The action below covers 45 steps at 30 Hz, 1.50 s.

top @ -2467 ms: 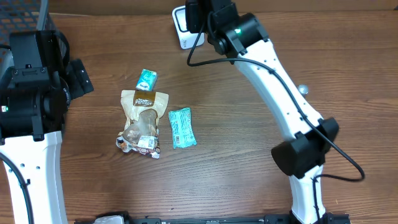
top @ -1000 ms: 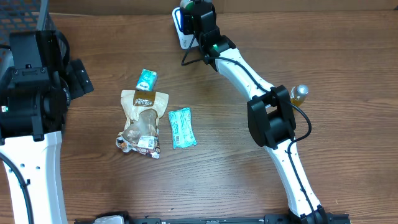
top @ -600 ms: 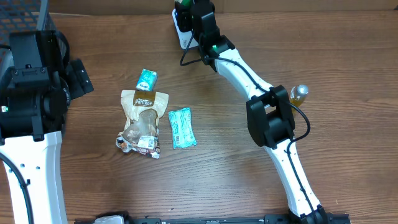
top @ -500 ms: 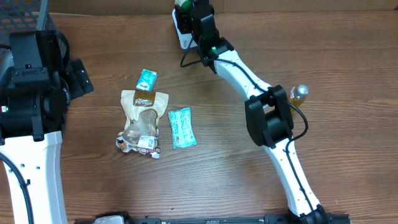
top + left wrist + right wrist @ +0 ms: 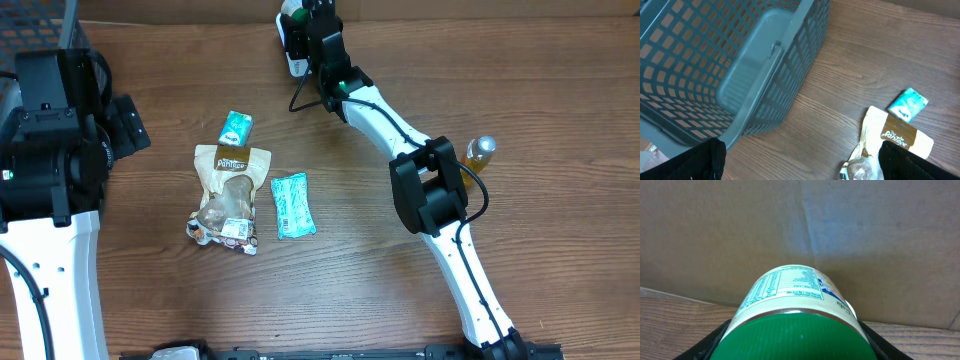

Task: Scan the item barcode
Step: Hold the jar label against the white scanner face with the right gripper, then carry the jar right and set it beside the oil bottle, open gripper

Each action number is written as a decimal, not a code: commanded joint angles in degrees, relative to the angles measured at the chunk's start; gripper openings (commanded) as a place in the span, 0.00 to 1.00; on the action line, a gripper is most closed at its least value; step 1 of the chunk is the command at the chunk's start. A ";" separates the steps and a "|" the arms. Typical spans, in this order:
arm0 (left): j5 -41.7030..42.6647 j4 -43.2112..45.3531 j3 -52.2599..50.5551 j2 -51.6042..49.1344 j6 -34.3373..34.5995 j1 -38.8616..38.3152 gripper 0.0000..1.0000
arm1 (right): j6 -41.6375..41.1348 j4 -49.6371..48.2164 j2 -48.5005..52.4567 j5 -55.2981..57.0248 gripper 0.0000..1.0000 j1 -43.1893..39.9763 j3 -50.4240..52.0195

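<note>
Right arm has stretched further out since the earlier overhead view: elbow drawn in toward table centre, wrist now at the far edge. Nearest, the left gripper (image 5: pixel 802 162) is spread wide and empty, parked by the grey plastic lattice basket (image 5: pixel 715 65), well apart from the work. Mid-table lies the brown snack pouch (image 5: pixel 230 195). At the far edge, the right gripper (image 5: pixel 312 30) is clamped on the white cylindrical tub with a green plastic lid (image 5: pixel 792 287). Lid end is toward the wrist, long axis running straight away to the brown cardboard wall (image 5: pixel 880 235). The white boxy scanner (image 5: pixel 293 62) sits just beside it. Nutrition panel faces up and no barcode is seen, so a roll about that axis is likely needed.
</note>
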<state>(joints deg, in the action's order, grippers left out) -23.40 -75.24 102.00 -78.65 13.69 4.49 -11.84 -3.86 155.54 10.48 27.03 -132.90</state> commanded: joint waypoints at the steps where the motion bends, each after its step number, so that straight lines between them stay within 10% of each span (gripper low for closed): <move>1: -0.55 0.09 1.11 -0.09 -0.42 0.00 1.00 | -0.28 0.94 2.51 -0.28 0.13 -0.11 -0.11; 15: -0.55 0.09 1.11 -0.09 -0.42 0.00 1.00 | 0.37 16.74 -16.59 3.61 0.09 -0.42 -0.24; 33: -0.55 0.09 1.11 -0.09 -0.42 0.00 1.00 | -9.35 88.32 -27.74 3.37 0.22 -0.85 2.03; 42: -0.55 0.09 1.14 -0.09 -0.42 0.00 1.00 | -10.95 88.28 -27.47 3.15 0.27 -0.85 16.68; 45: -0.55 0.09 1.14 -0.09 -0.42 0.00 0.99 | -10.91 85.09 -27.47 3.17 0.44 -0.85 21.42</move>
<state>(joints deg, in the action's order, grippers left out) -23.42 -75.22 102.00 -78.65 13.69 4.49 -21.50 82.94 128.88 13.34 26.61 -114.87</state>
